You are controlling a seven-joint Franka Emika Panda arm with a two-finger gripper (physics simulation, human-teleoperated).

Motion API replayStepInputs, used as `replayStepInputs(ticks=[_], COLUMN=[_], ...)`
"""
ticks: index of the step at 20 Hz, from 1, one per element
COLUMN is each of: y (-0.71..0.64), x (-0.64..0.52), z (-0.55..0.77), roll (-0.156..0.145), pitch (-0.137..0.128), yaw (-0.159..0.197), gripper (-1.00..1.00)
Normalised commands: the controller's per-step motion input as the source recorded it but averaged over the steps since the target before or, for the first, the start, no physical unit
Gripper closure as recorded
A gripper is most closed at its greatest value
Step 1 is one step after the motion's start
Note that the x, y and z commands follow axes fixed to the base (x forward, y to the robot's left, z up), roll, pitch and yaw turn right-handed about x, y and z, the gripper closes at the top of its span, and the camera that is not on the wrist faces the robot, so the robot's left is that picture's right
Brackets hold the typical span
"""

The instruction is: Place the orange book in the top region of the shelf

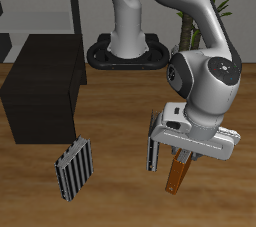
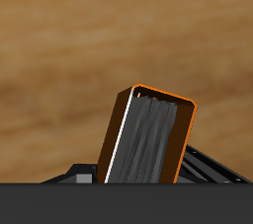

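The orange book is thin, orange-brown, and hangs tilted under my gripper near the table's front edge. In the wrist view its dark grey page edge with an orange rim fills the space between my gripper's dark fingers, which are shut on it. Its lower end appears slightly off the wooden table. The shelf, a low matte black box, stands well away across the table, farther back.
A black-and-grey striped book stands upright right beside the gripper. Another black-and-grey striped book stands near the front edge, just before the shelf. A tall pale grey rack and a plant stand at the back.
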Motion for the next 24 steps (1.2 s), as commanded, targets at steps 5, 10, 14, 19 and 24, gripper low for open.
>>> replayStepInputs(ticks=[5,10,14,19,24], y=[0.05,0.02,-0.07,-0.17,-0.23], x=[-0.12,-0.21,-0.31,-0.34,-0.42], z=[0.30,0.56,0.81,0.65,0.51], roll=[0.014,0.029,0.037,0.019,0.047], pitch=[-0.049,-0.093,-0.121,-0.104,-0.089], yaw=[0.014,0.031,0.035,0.032,0.043], gripper=[1.00,1.00,1.00,1.00,1.00])
